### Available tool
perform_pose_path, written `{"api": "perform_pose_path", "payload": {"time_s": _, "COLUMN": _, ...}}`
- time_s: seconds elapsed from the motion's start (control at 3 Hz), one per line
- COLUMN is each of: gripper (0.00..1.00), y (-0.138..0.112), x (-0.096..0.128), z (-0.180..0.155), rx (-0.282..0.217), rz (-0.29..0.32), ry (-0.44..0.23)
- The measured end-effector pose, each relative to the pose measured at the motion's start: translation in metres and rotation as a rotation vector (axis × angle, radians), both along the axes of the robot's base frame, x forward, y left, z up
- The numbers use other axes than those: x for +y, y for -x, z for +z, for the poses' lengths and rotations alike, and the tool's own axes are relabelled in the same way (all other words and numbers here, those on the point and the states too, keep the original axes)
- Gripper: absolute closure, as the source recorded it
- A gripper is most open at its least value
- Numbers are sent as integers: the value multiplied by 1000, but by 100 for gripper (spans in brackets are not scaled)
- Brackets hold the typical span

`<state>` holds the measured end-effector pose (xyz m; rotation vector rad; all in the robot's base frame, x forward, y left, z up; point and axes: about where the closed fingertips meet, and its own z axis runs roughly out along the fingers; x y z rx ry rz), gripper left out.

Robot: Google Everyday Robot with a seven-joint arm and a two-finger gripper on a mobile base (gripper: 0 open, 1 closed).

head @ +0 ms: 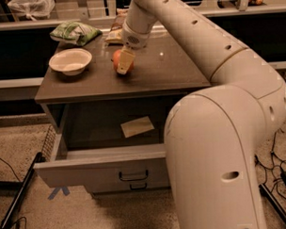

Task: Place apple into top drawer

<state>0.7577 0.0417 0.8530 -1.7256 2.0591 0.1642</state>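
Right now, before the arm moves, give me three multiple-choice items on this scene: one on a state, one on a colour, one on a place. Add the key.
1. The top drawer is: A shut; B pulled open; C taken out.
2. The bowl is: A white; B blue; C black.
3. The apple sits: A in the top drawer; B in the bowl; C on the cabinet top.

Key:
1. B: its inside shows, with a tan card lying in it.
2. A: it looks pale white against the brown top.
3. C: it rests there, with the gripper right at it.
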Motion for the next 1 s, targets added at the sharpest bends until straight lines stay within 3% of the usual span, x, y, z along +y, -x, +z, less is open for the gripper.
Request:
{"api": "perform_pose_path", "payload": {"time_s": 0.33, "gripper": 88, "y": 14, "x": -11, "z": 20, "rx": -12, "rz": 60, "ry": -97}}
{"api": "perform_pose_path", "payload": {"time_s": 0.67, "gripper": 100, "y": 55, "x": -45, "z": 48, "rx": -10, "rz": 141, "ry": -195}}
{"api": "perform_pose_path", "payload": {"time_s": 1.0, "gripper": 100, "y": 111, "x": -104, "z": 69, "rx": -67, "rz": 140, "ry": -171}}
